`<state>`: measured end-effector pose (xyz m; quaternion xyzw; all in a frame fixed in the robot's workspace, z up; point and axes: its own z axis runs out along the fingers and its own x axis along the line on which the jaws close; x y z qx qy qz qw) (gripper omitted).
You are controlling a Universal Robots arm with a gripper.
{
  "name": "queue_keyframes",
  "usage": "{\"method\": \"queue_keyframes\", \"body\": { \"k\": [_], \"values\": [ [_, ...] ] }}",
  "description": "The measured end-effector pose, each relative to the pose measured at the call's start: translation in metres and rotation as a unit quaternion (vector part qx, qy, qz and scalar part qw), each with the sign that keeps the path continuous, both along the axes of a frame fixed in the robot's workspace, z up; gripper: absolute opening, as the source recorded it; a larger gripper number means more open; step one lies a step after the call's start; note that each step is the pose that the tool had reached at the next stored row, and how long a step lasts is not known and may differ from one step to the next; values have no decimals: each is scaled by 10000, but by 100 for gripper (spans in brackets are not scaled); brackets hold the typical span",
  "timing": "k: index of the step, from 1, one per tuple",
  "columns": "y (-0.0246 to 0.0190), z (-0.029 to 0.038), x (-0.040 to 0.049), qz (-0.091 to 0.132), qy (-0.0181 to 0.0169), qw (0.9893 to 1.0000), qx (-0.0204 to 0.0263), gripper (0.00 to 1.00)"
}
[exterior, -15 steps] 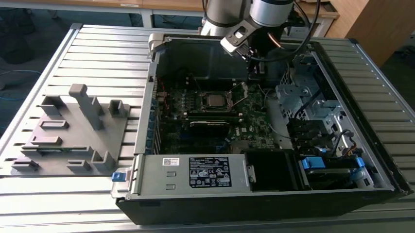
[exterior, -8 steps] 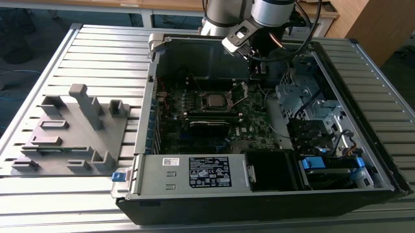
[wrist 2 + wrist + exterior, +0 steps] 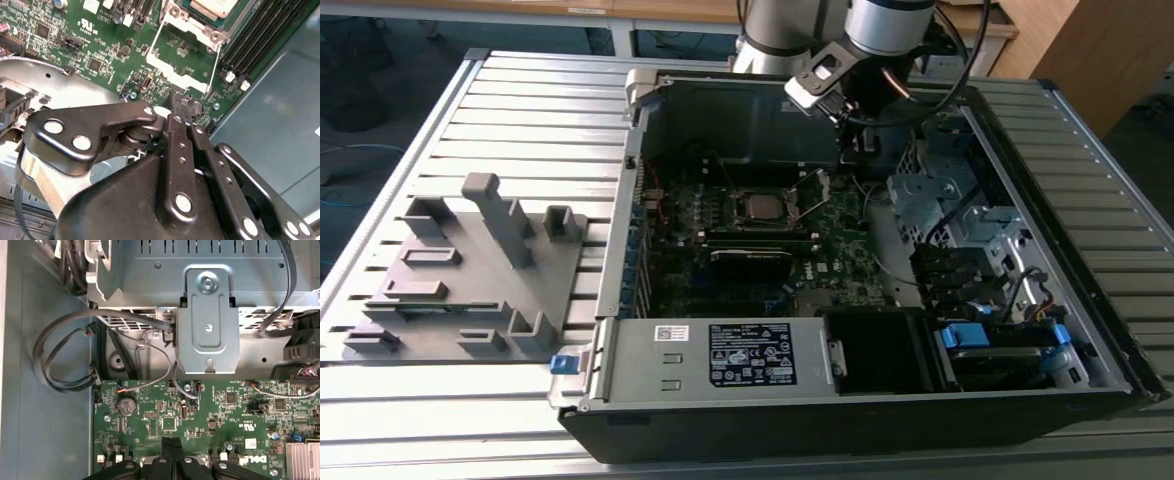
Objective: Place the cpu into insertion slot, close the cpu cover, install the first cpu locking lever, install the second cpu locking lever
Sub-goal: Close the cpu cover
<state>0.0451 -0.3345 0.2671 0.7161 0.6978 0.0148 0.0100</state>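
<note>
The cpu (image 3: 758, 207) is seen seated in the insertion slot (image 3: 197, 25), on the green circuit board (image 3: 150, 430) inside the open computer case (image 3: 854, 400), which is set on the slatted metal counter (image 3: 520, 110). The placing step is therefore judged done. The cpu cover (image 3: 175, 75) is not yet closed: in the second wrist view it is found swung up off the socket, with its square window showing board behind it. A thin wire rod (image 3: 216, 65) is seen on each side of the cover, running from the socket rim toward its free edge.

The end effector (image 3: 175, 102) is held low inside the case with its fingers (image 3: 172, 450) brought together; nothing can be made out between them. Whether the tips touch the cover cannot be told, but they are placed just beside its free edge.

The relation that matters is this: the socket lies ahead of the fingertips, with the raised cover between the two. The cover's hinge line is set across the line from fingertips to socket, so the cover is judged to fold away from the end effector. In the exterior view the end effector is found behind the socket and toward the exterior view's right
</note>
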Motion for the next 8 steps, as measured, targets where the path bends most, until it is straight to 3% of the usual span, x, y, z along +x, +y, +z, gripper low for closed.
{"method": "queue_keyframes", "body": {
  "k": [8],
  "values": [
    [2,-6,38,0,6,10000,1,10]
  ]
}}
